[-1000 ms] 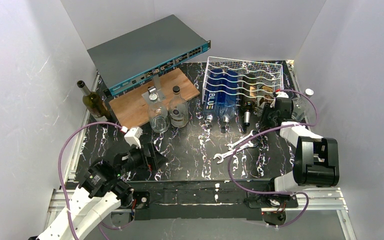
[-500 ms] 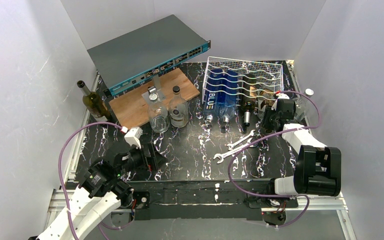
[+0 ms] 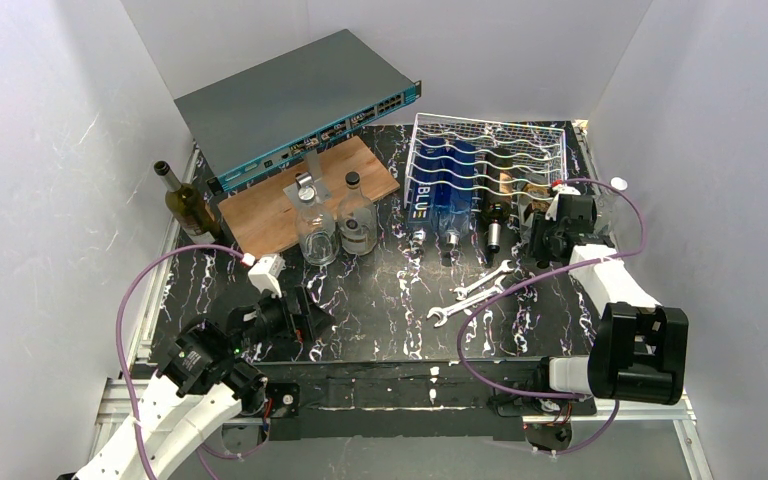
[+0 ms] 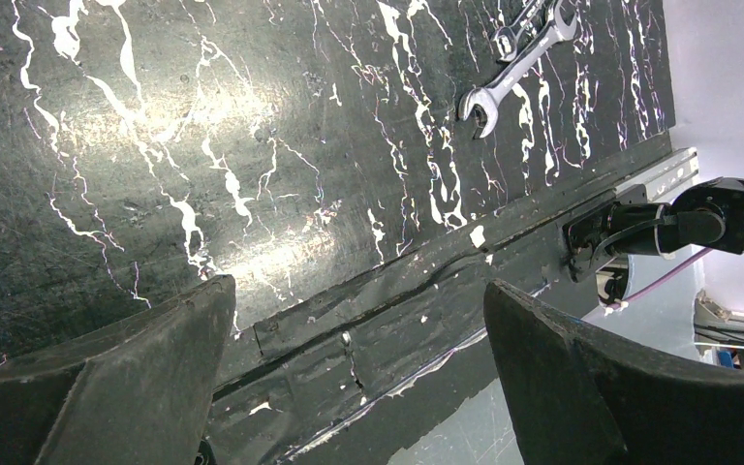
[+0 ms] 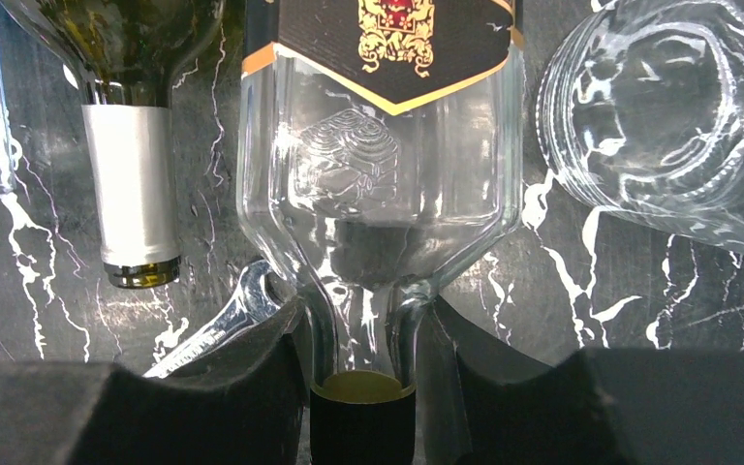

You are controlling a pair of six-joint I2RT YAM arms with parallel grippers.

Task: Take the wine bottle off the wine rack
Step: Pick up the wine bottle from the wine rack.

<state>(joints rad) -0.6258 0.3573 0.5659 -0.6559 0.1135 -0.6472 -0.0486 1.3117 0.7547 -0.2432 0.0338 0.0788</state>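
The white wire wine rack (image 3: 490, 132) stands at the back right of the table. A clear wine bottle (image 5: 378, 165) with a black and gold label lies in its right cradle (image 3: 522, 186), neck pointing toward me. My right gripper (image 5: 363, 339) is shut on that neck just above the black cap, with one finger (image 5: 252, 373) on each side. From above, the right gripper (image 3: 552, 226) sits at the rack's front right corner. My left gripper (image 4: 356, 286) hangs wide open over the table's near edge, nothing between its jaws, low on the left (image 3: 305, 312).
A dark green bottle with a silver neck (image 5: 131, 184) and blue bottles (image 3: 440, 190) also lie in the rack. A clear jar (image 5: 659, 116) lies right of the held bottle. Wrenches (image 3: 470, 292) lie mid-table. A grey switch box (image 3: 290, 100), a wooden board (image 3: 280, 200), two glass bottles (image 3: 315, 235) and an olive bottle (image 3: 188, 205) stand at left.
The right arm's elbow has swung right and nearer to me, and its gripper has shifted slightly right at the bottle neck. The left arm has not moved.
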